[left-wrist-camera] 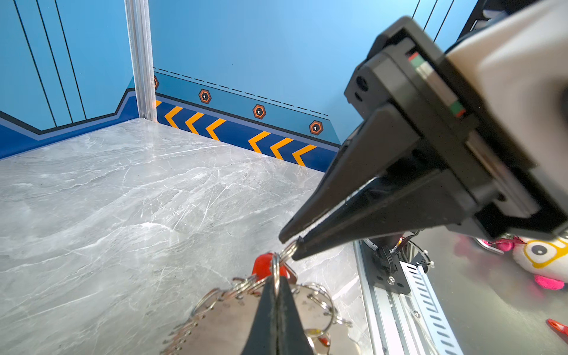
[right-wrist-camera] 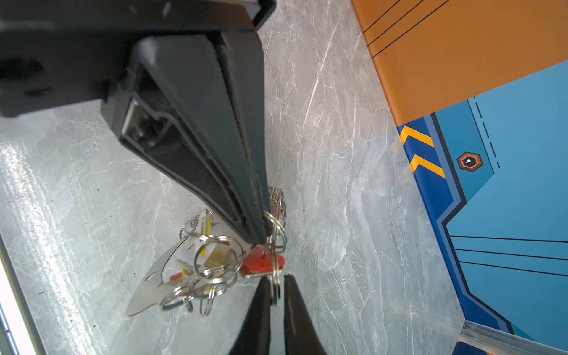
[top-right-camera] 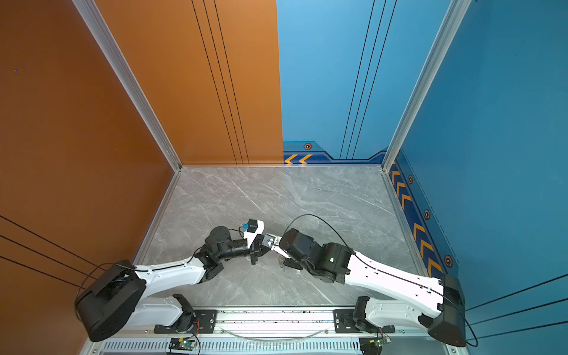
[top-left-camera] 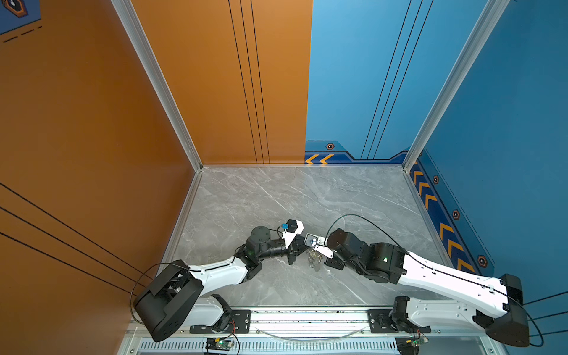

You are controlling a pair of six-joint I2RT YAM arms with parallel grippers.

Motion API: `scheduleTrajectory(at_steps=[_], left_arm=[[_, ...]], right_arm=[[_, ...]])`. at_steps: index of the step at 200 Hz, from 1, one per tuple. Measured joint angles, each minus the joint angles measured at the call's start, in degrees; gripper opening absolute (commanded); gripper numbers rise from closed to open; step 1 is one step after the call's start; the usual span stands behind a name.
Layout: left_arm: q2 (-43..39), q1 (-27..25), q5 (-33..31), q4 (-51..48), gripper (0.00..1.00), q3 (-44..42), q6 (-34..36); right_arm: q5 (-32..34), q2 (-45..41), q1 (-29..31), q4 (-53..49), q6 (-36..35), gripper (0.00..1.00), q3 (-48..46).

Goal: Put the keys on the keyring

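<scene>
A bunch of silver rings and keys (top-left-camera: 313, 257) hangs well above the marble table between my two grippers. In the left wrist view my left gripper (left-wrist-camera: 275, 281) is shut on one ring of the keyring (left-wrist-camera: 275, 267). A red-headed key (right-wrist-camera: 261, 263) hangs from the rings between the two grippers. My right gripper (right-wrist-camera: 274, 281) is closing on a neighbouring ring (right-wrist-camera: 275, 290) that passes through the red key's head; its tips (left-wrist-camera: 292, 244) have not yet met on that ring. Yellow-tagged keys (right-wrist-camera: 206, 229) and a flat metal plate (right-wrist-camera: 147, 287) dangle among several loose rings. In both top views the arms mostly hide the bunch.
The grey marble table (top-left-camera: 276, 199) is walled by orange and blue panels. An aluminium rail (top-left-camera: 307, 316) runs along the front edge. A black cable (top-left-camera: 362, 221) loops over the right arm. A plush toy (left-wrist-camera: 541, 255) lies outside beyond the rail.
</scene>
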Motion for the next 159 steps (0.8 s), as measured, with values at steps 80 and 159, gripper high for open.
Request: scheduleTrajectory(at_steps=[80, 159], left_arm=[[-0.57, 0.09, -0.76, 0.04, 0.0, -0.17, 0.0], [-1.92, 0.44, -1.16, 0.15, 0.0, -1.2, -0.02]], right_arm=[[-1.33, 0.68, -0.24, 1.86, 0.68, 0.02, -0.2], [-3.32, 0.68, -0.5, 4.02, 1.55, 0.0, -1.05]])
